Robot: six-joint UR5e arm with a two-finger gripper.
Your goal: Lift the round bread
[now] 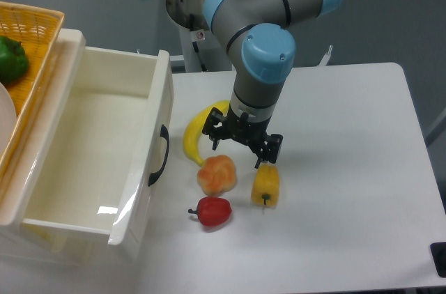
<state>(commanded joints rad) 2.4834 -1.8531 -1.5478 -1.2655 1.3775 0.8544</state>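
Bread (217,173) first: lies on the table (348,168), untouched, just below and a little left of the gripper (241,145), not between the fingers. No readable writing, brand or label anywhere in view.

From largest to smallest:

- Table: white, fills the right and lower part of the view.
- Drawer (97,148): white, pulled open on the left, black handle (162,155) on its front facing the food.
- Arm (265,43): grey with blue caps, reaches down from the top centre, wrist pointing at the table.
- Basket (31,64): woven, yellow, at the upper left behind the drawer; holds a green pepper (12,58).
- Gripper: black, two fingers spread apart, empty, hanging above the table; left fingertip (215,142) near the banana, right fingertip (267,155) just over the yellow pepper.
- Banana (198,134): yellow, curved, left of the gripper, its lower end close above the bread.
- Bread: round, lumpy, orange-tan with paler creases, between banana and red pepper.
- Yellow pepper (265,185): blocky, just right of the bread, apart from it.
- Red pepper (213,211): just below the bread, stem pointing left.
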